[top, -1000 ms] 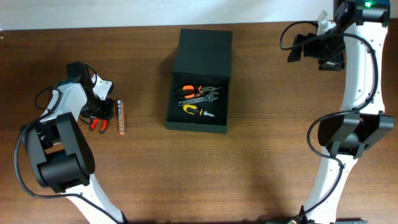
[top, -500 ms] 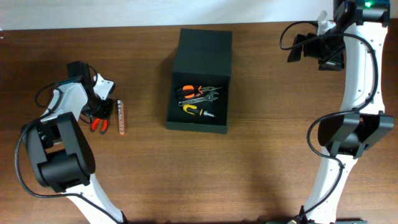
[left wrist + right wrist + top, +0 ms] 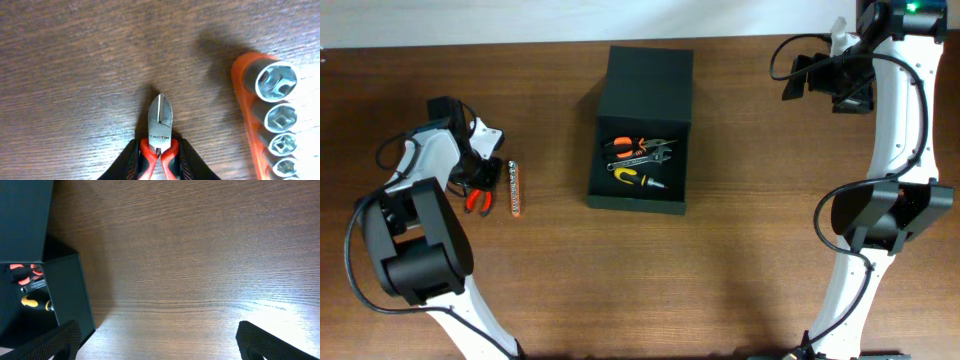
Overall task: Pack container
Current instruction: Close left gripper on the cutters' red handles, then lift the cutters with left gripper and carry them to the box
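Gripping the red-handled cutters (image 3: pixel 160 125) low on the left side of the table (image 3: pixel 740 260), the left gripper (image 3: pixel 159 162) is pressing its two dark fingers (image 3: pixel 127 162) against the outer sides of the handles, so the pincer is clamped on the tool. The cutters are lying flat on the wood, their steel nose closed and pointing away from the wrist camera. Just beside them, not touching, an orange rail of sockets (image 3: pixel 270 110) is lying with its hexagonal openings facing up.

The container (image 3: pixel 636 203) is sitting near the middle of the table, well apart from both arms, with its hinged lid (image 3: pixel 648 85) folded open on the far side. Inside it, orange-handled pliers (image 3: pixel 620 145), an adjustable wrench (image 3: pixel 645 157) and a yellow-handled screwdriver (image 3: pixel 635 179) are resting close together on the floor of the box.

At the far right corner, the right gripper (image 3: pixel 160 335) is hanging above bare wood with its fingers spread wide apart and nothing between them; the container's near corner is showing at the left edge of its wrist view.
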Available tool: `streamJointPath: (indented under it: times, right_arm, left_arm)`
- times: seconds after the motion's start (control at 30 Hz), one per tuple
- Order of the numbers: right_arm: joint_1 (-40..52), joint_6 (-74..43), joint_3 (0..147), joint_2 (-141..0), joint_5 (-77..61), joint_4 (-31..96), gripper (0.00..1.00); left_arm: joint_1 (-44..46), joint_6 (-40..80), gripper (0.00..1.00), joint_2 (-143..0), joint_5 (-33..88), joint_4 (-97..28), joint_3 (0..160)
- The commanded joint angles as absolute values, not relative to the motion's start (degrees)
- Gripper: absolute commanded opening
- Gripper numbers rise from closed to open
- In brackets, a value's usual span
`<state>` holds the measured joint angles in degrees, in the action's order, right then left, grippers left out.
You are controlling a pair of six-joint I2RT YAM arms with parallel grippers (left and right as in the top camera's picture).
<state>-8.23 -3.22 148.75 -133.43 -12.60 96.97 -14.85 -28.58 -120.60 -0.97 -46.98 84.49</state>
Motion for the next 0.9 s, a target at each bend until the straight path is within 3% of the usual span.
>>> streamJointPath:
  times: [0.0,0.87]
  right_arm:
    - [-8.3,-3.5,148.4,-131.3,-12.9,97.1,0.99]
    - [-8.3,-3.5,148.4,-131.3,-12.9,96.6,0.99]
  left_arm:
    - [-15.1,-29.4,0.02,-122.1,-1.9,-49.0,87.4]
    - [-12.9,-29.9,0.02,-122.1,-1.9,-61.0,99.9]
